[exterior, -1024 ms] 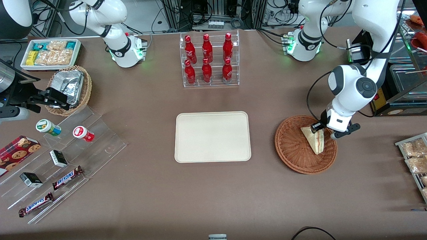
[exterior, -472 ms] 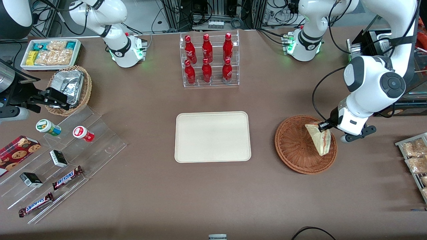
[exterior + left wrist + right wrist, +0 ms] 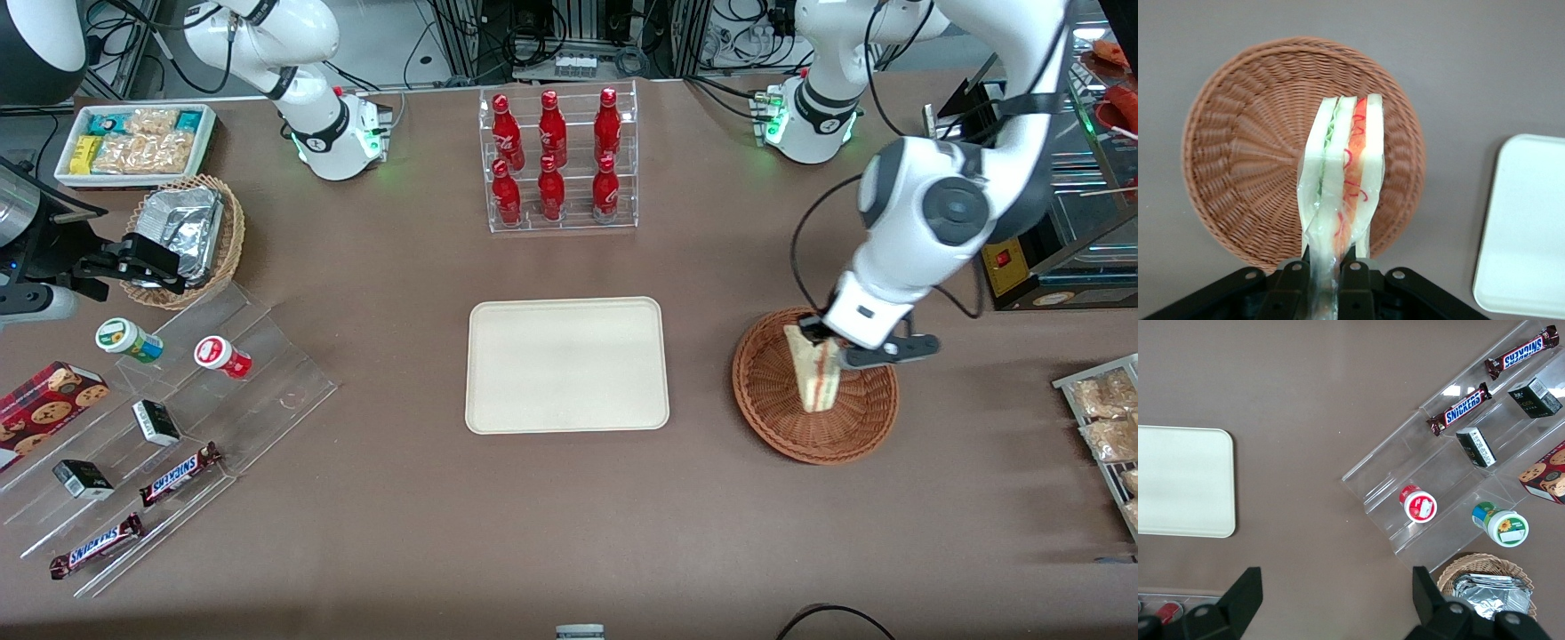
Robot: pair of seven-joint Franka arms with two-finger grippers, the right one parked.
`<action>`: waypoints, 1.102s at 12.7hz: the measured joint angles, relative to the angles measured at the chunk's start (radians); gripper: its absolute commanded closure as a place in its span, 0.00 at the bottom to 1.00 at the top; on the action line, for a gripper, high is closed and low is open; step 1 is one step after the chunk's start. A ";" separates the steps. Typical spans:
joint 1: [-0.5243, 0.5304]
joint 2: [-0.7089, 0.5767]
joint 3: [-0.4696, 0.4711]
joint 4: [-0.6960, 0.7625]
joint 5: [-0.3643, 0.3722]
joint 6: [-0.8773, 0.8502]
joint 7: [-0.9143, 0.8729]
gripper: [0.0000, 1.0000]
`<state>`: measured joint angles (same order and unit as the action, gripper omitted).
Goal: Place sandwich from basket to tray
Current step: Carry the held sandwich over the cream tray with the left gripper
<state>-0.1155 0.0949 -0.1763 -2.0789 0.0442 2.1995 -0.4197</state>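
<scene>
My left gripper (image 3: 824, 345) (image 3: 1323, 267) is shut on the sandwich (image 3: 819, 376) (image 3: 1341, 180), a clear-wrapped wedge of white bread with red, orange and green filling. The sandwich hangs from the fingers above the round reddish-brown wicker basket (image 3: 782, 418) (image 3: 1238, 153), lifted clear of its floor. The flat cream tray (image 3: 566, 364) (image 3: 1528, 227) lies on the table beside the basket, toward the parked arm's end, with nothing on it.
A clear rack of red bottles (image 3: 558, 160) stands farther from the front camera than the tray. A wire rack of snack packets (image 3: 1107, 418) sits at the working arm's end. A stepped acrylic stand (image 3: 178, 418) with snacks and a tan basket of foil packets (image 3: 187, 236) lie toward the parked arm's end.
The gripper has risen with the sandwich and swung toward the tray; the sandwich turned from lying slanted on the basket's floor to hanging edge-on over the basket's middle.
</scene>
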 measured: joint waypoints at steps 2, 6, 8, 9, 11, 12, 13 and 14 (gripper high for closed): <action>-0.050 0.003 -0.003 0.001 0.039 0.000 -0.046 1.00; -0.185 0.054 -0.006 0.045 0.065 0.002 -0.218 1.00; -0.248 0.097 -0.007 0.086 0.067 0.002 -0.299 1.00; -0.275 0.118 -0.007 0.107 0.067 0.002 -0.338 1.00; -0.313 0.162 -0.007 0.151 0.067 0.002 -0.393 1.00; -0.328 0.182 -0.007 0.166 0.067 0.002 -0.400 1.00; -0.343 0.202 -0.008 0.177 0.067 0.007 -0.404 1.00; -0.358 0.221 -0.012 0.185 0.067 0.022 -0.416 1.00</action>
<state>-0.4733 0.3158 -0.1883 -1.8937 0.1112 2.2212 -0.8358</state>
